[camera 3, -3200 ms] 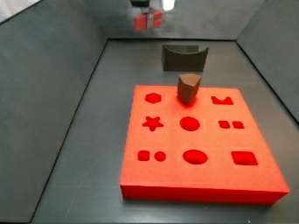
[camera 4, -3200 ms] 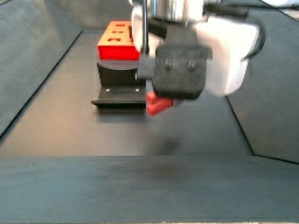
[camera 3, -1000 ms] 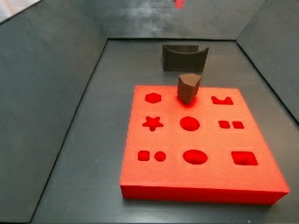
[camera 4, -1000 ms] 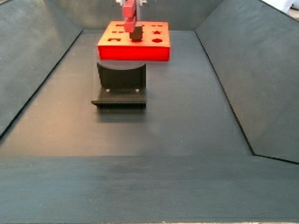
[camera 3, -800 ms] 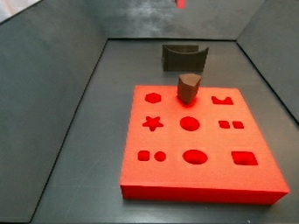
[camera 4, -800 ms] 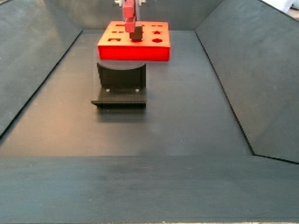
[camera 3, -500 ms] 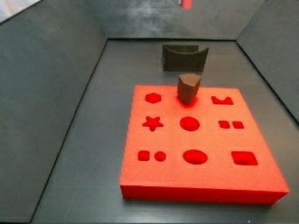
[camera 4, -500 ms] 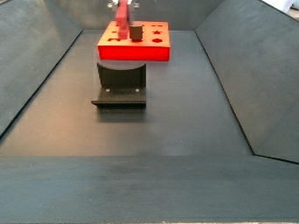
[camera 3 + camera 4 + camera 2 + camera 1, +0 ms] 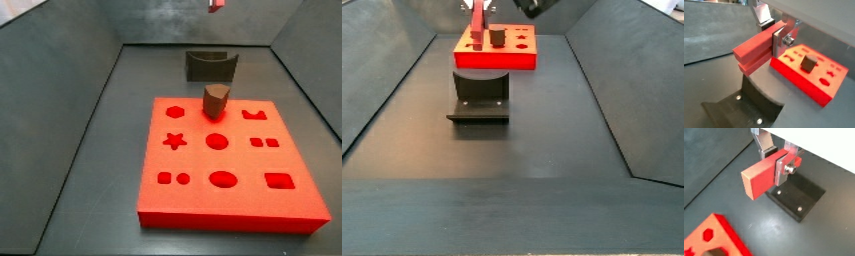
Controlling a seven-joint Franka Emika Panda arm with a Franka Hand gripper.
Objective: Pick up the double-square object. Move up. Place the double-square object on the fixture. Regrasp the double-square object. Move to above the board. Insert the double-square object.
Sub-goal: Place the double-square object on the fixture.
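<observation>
My gripper point(image 9: 775, 160) is shut on the double-square object point(image 9: 757, 178), a flat red oblong block that sticks out sideways from between the silver fingers point(image 9: 783, 167). Both wrist views show this grip point(image 9: 771, 31), with the block point(image 9: 751, 52) held high in the air. The dark fixture point(image 9: 797, 203) lies on the floor below the block, and shows in both side views point(image 9: 210, 66) point(image 9: 480, 95). The red board point(image 9: 227, 160) with cut-out holes lies beside the fixture. In a side view only a tip of the block point(image 9: 217, 4) shows at the top edge; in a side view it hangs high in front of the board.
A brown upright peg point(image 9: 215, 100) with a slanted top stands in the board near the fixture, also seen in a wrist view point(image 9: 807, 62). Grey sloping walls point(image 9: 67, 90) enclose the dark floor point(image 9: 516, 170).
Since 3.2 s ago the gripper has risen from low near the fixture to high up, still holding the block. In the last second the block drifted slightly sideways and tilted.
</observation>
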